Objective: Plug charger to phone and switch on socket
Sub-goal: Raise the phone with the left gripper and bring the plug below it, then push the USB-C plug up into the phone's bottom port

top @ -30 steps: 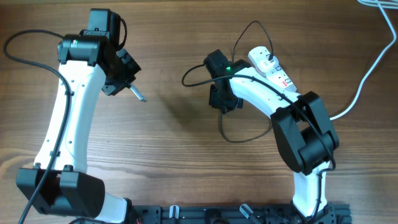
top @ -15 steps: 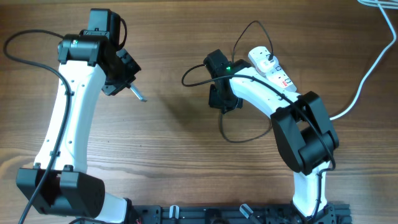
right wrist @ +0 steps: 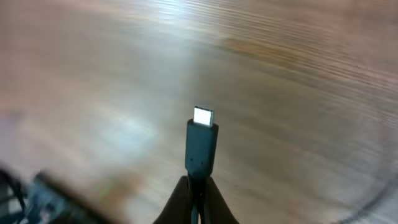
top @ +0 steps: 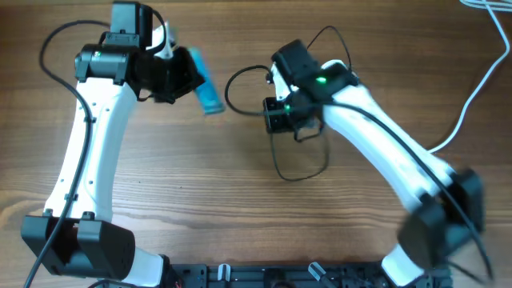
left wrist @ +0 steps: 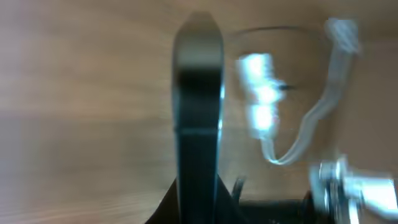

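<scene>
The right hand (top: 278,112) is clamping the charger (right wrist: 201,146) just behind its connector. In the right wrist view the fingers (right wrist: 186,202) are pinching the dark plug body, and the bright metal tip is sticking straight out ahead of them over bare counter (top: 240,200), with no phone in that view. Behind this hand the thin black cable is trailing in a slack loop on the counter and arcing back past the forearm. Across a gap of bare counter, on the robot's left of the right hand, the left hand (top: 178,78) is gripping the phone (top: 206,90) by the middle of its long side and holding it above the counter. The phone's cyan face is showing to the overhead camera. Its long axis is slanting across the left hand's fingertips, with one end angling down toward the robot's base and a little toward the right hand. That end is the nearest part of the phone to the connector, so the coming move is likely turning on that line: the tip is needing to swing to face that short edge and then run in along the phone's length. Both arms look about equally near the meeting point. The phone is smeared overhead, and the left wrist view is showing only a dark edge-on slab, so I cannot tell where the port is sitting. A blurred white oblong in the left wrist view is probably the socket (left wrist: 261,93); overhead, the right arm is covering it.
</scene>
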